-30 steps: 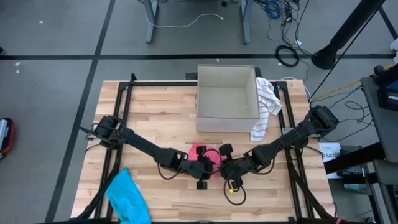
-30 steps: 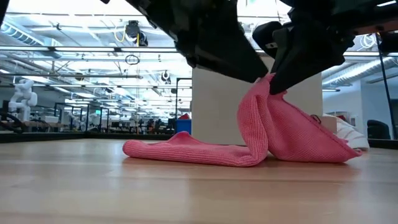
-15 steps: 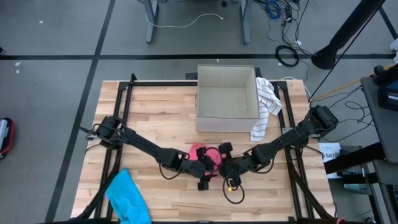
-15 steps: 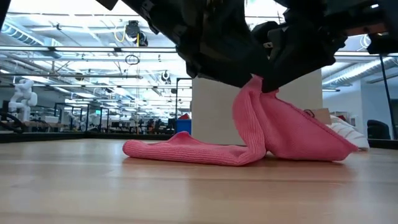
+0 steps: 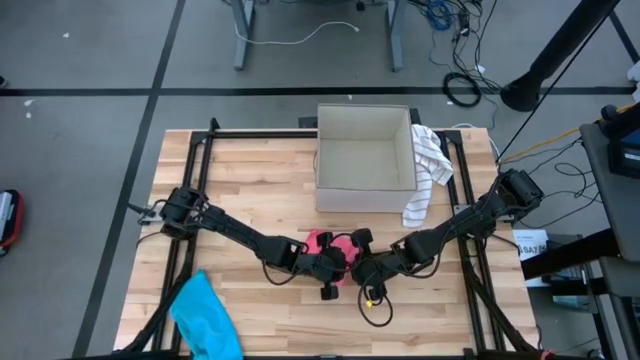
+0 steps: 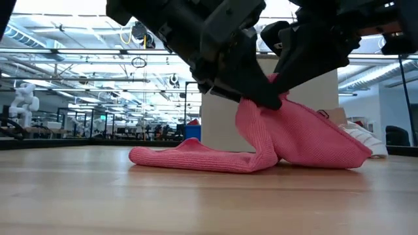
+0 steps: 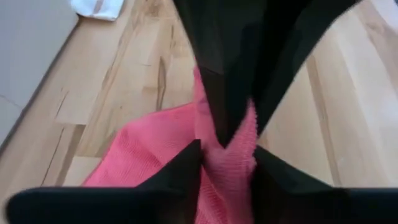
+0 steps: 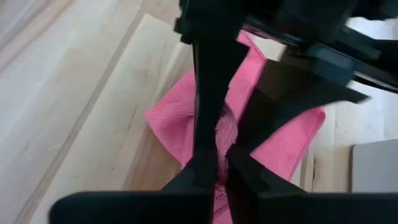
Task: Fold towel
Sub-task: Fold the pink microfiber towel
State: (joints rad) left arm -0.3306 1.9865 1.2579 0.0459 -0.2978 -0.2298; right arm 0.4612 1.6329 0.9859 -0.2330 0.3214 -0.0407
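The pink knitted cloth towel [image 6: 274,140] lies bunched on the light wooden table [image 5: 250,190], in front of the white open cardboard box [image 5: 365,160], one fold raised. The left gripper [image 5: 335,268] and right gripper [image 5: 362,270] meet over that fold, each pinching pink cloth between its fingers. A white striped cloth [image 5: 428,170] lies at the box's right side, and a crumpled blue cloth [image 5: 205,315] lies at the table's near left corner.

Overhead, table-level, two close wrist views

wooden table [image 5: 240,190]: pink towel [image 6: 196,158], open box [image 5: 365,160], striped cloth [image 5: 428,170], blue cloth [image 5: 205,315].
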